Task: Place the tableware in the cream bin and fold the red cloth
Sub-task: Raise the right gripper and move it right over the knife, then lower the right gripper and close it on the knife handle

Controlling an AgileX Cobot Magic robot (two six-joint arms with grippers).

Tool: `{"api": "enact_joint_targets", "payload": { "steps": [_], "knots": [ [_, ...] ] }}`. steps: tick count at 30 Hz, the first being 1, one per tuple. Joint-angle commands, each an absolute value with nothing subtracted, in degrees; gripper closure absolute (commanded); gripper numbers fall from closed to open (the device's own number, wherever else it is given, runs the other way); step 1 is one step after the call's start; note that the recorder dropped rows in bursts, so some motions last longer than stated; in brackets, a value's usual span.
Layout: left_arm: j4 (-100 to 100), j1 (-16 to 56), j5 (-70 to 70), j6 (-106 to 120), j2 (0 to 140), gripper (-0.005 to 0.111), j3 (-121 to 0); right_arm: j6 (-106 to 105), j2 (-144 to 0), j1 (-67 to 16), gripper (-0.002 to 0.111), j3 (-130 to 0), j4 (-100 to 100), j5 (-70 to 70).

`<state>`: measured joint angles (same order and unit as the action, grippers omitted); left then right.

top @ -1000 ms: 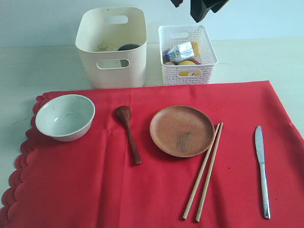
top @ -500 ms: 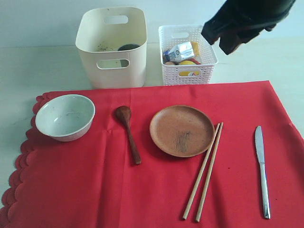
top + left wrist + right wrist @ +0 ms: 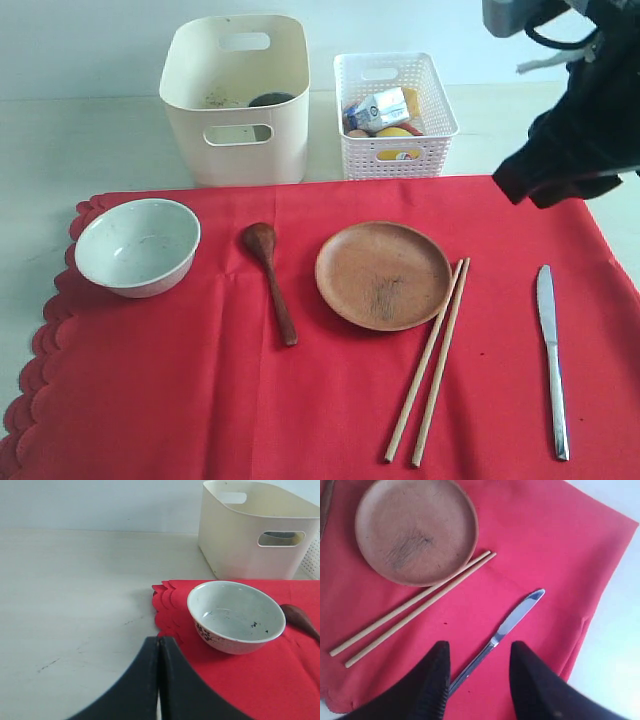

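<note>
left gripper (image 3: 159,647): jaws together, near bowl (image 3: 235,616)
right gripper (image 3: 479,655): jaws apart, empty, above knife (image 3: 515,617)
bowl, spoon (image 3: 270,280), plate (image 3: 383,275), chopsticks (image 3: 430,360), knife: on red cloth (image 3: 330,410)
cream bin (image 3: 238,150): on tabletop (image 3: 90,140) behind red cloth

You see a bright red cloth (image 3: 330,400) with a scalloped border, a pale white-green bowl (image 3: 137,246) with dark speckled print outside, a brown plate (image 3: 383,274) smudged dark, a dark brown spoon (image 3: 270,280), pale tan chopsticks (image 3: 428,362), a silver knife (image 3: 550,355), a cream bin (image 3: 190,140) and a white lattice basket (image 3: 360,160).
</note>
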<state>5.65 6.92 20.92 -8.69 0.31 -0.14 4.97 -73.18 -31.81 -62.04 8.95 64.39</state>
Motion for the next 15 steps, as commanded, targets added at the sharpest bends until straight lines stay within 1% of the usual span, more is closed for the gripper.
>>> {"api": "enact_joint_targets", "payload": {
  "steps": [1,10,15],
  "knots": [
    [5.3,6.8,20.4,-9.0,0.0,0.107,0.0,8.0,-70.5,-31.6,0.069,-57.1,9.7,61.7],
    [5.3,6.8,20.4,-9.0,0.0,0.107,0.0,18.6,-68.8,-31.6,0.069,-44.7,14.8,56.6],
    [5.3,6.8,20.4,-9.0,0.0,0.107,0.0,21.4,-68.9,-30.2,0.069,-41.7,15.2,54.2]
  ]
}}
